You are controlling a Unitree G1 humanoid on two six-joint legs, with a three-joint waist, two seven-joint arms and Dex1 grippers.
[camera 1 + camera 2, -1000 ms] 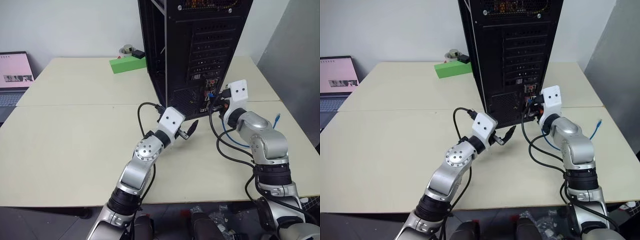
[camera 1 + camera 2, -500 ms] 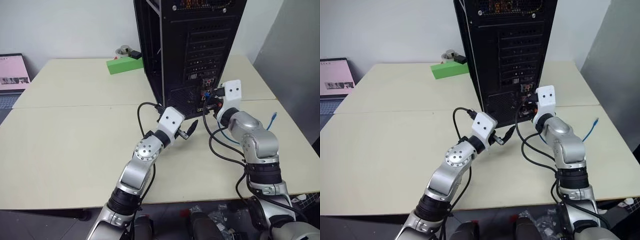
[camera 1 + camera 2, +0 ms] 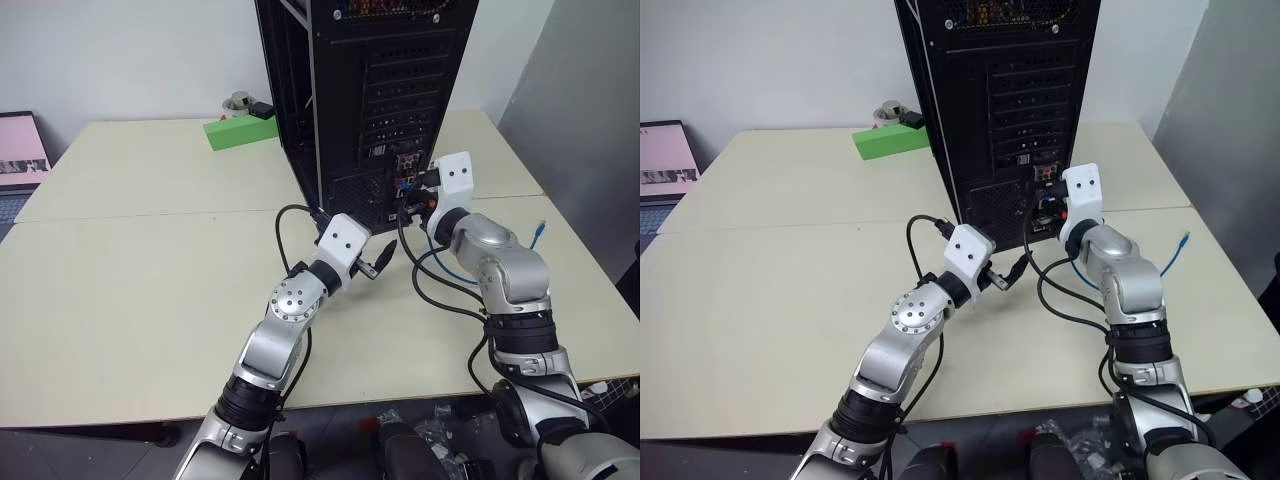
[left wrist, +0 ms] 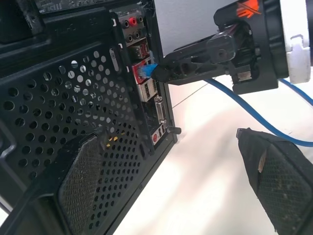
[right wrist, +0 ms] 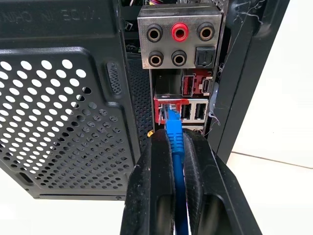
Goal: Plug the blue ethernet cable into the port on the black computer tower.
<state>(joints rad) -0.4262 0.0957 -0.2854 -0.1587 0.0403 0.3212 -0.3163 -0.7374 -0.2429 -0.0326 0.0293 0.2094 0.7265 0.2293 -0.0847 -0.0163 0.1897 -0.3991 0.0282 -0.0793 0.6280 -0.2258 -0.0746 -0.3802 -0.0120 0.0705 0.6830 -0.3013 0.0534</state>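
Fig.: insertion phase, rear of black computer tower (image 3: 370, 90). Right gripper (image 5: 175, 147) clamped on blue ethernet cable (image 5: 174, 139) just behind its plug; plug tip directly ahead of fingertips, at mouth of the port (image 5: 165, 113) in red-framed block below the audio jacks (image 5: 179, 33); whether seated or merely touching cannot be told. Compared w/ frames a second ago, right gripper nudged slightly closer to rear panel, grip unchanged; much of the apparent shift is camera swing, tower and green block (image 3: 240, 131) sliding together across frame. Implication: approx. aligned, approach nearly done, prob. only a straight push left. Rest of cable trailing back from gripper over table (image 3: 130, 280), free end (image 3: 538, 231) lying beyond right forearm. Left gripper (image 3: 381, 259) wide open, empty, unmoved, parked beside tower's lower corner, well short of the panel.
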